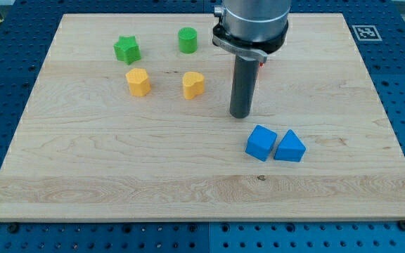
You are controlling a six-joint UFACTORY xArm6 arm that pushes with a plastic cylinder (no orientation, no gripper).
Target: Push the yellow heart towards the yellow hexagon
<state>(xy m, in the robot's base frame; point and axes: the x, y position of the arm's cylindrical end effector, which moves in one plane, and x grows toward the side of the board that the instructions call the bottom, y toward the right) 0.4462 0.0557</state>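
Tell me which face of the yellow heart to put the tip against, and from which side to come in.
Press on the yellow heart on its face toward the view's right, coming in from that side. The yellow hexagon lies to its left at about the same height in the view, so a leftward push should carry it there. My tip already stands to the heart's right and slightly lower, apart from it.

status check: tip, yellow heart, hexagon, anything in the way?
My tip down on the board, right of the heart, not touching. Hexagon left of the heart, apart. Nothing between the two yellows.
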